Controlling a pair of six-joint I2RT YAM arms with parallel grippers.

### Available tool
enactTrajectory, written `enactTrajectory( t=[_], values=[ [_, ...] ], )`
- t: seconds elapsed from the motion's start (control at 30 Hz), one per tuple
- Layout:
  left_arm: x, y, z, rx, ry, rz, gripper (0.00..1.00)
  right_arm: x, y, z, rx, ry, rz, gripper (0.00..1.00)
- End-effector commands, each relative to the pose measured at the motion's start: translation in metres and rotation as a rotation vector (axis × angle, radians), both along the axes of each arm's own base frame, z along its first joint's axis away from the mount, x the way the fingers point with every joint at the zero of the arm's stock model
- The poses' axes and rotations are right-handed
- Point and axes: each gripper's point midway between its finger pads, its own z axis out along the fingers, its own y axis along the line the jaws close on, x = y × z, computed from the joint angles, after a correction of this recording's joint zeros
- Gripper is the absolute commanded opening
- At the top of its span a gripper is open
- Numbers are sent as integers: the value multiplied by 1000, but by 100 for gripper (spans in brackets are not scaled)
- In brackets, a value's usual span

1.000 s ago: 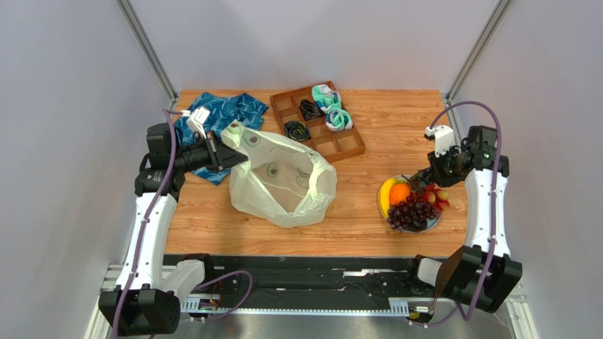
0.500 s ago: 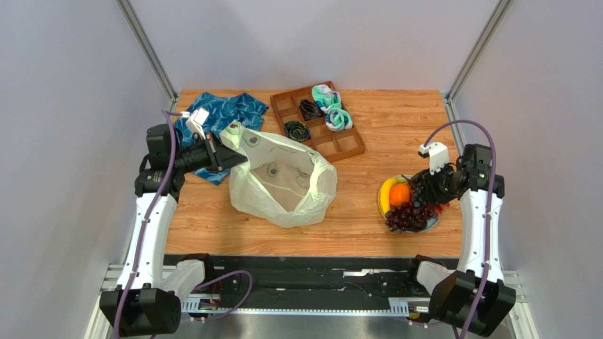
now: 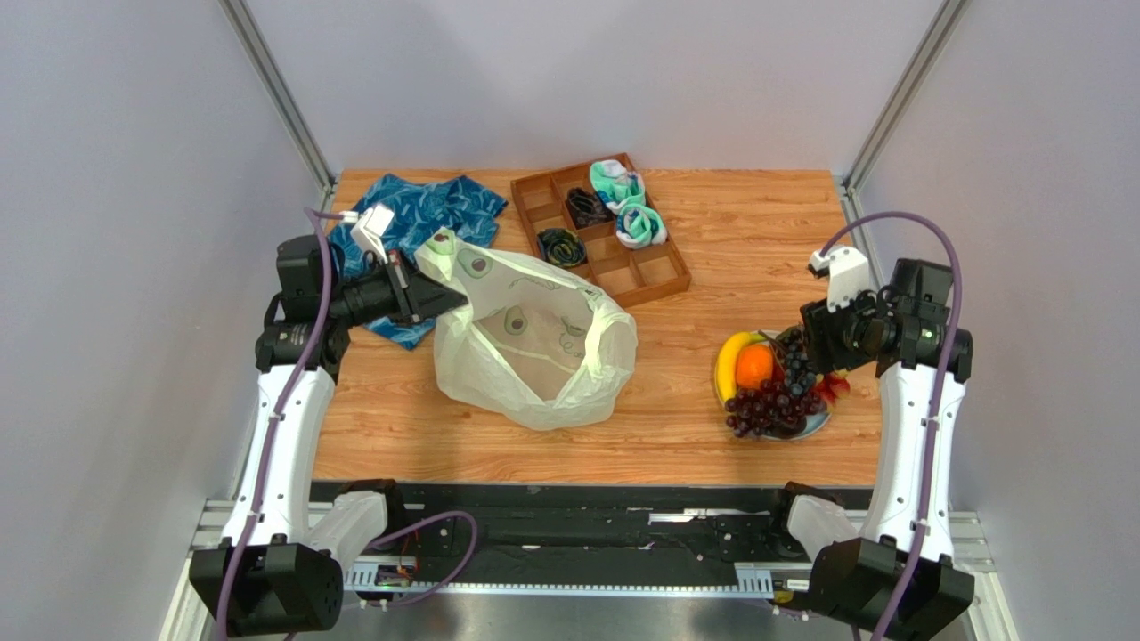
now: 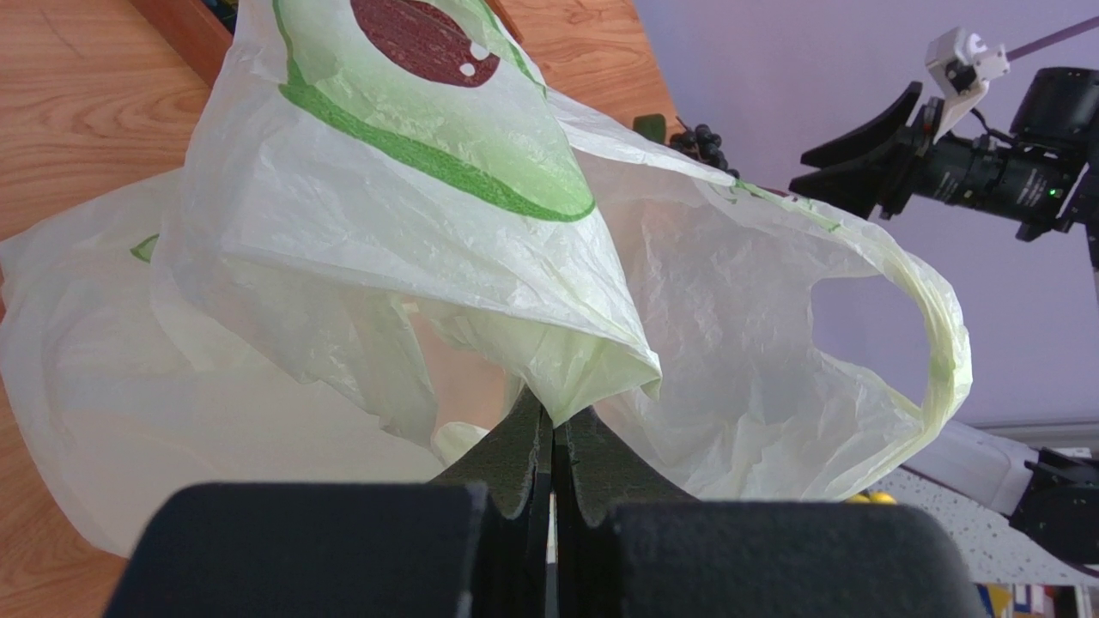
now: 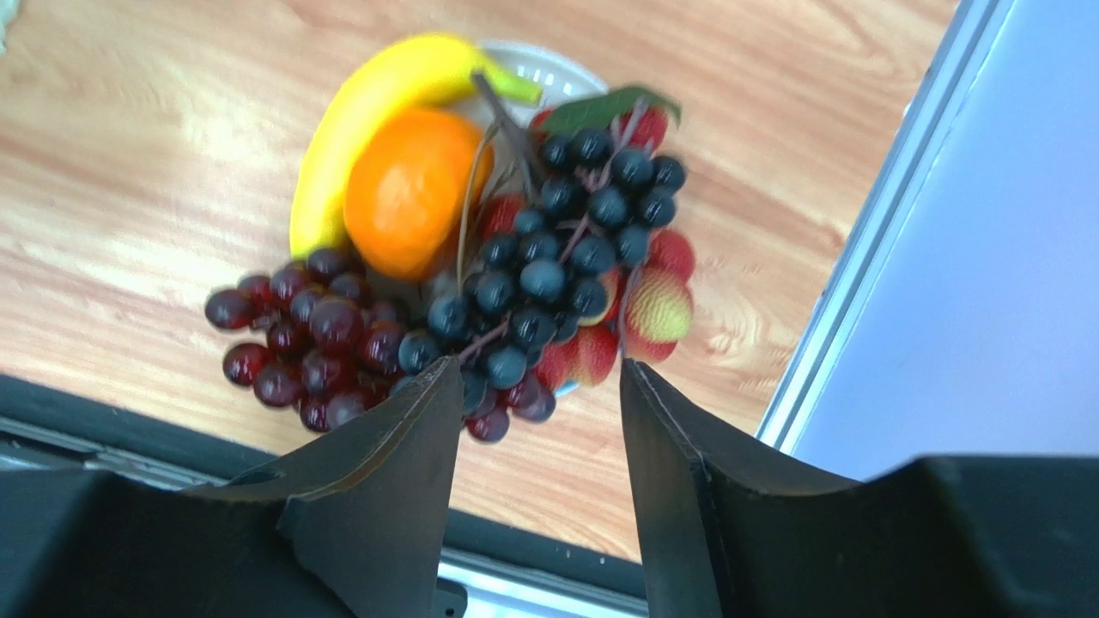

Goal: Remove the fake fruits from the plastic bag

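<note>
**A:** What does your left gripper have?

**B:** My left gripper (image 4: 555, 419) is clamped tight, its jaws pressed together on a pinch of the crinkly, pale yellowish-white translucent plastic bag (image 4: 387, 232). I hold that fold up at the bag's left rim. A loop handle hangs free on the bag's far side, and the mouth gapes upward.

**A:** And the right one?

**B:** My right gripper (image 5: 539, 371) stands partly open with nothing between its fingers. It hovers well to the right of the plastic bag, just above the fake fruits.

**A:** Where exactly are the fruits?

**B:** They are heaped on a small white round plate (image 5: 548, 65) on the wooden desk (image 3: 749, 241), out of the bag and well to its right. Under my fingers lies the dark purple grape bunch (image 5: 568, 245), with the red grape bunch (image 5: 310, 341) beside it on the near side. The round orange (image 5: 413, 193) touches the curved yellow banana (image 5: 374, 97) on the bag's side of the pile. A few pinkish-red bumpy fruits (image 5: 658, 309) sit on the side away from the bag.

**A:** Anything else on the desk?

**B:** Behind the bag stands a brown compartment tray (image 3: 656, 274) holding teal-white rolled socks (image 3: 640, 221) and black coiled cords (image 3: 562, 246). Behind the bag's left side lies a blue patterned cloth (image 3: 428, 207).
</note>
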Motion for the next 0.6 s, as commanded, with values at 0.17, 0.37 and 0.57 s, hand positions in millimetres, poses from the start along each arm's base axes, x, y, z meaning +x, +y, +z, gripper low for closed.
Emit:
enactTrajectory(
  t=[0.17,0.37,0.57],
  values=[
    [7,0,21,-12,-57,-4,0,41,35,76,240,-183,3,65],
    [11,1,39,9,-83,-18,6,73,55,108,308,-206,-46,100],
    [18,22,60,128,-178,96,99,98,71,110,235,-232,-129,100]
  ],
)
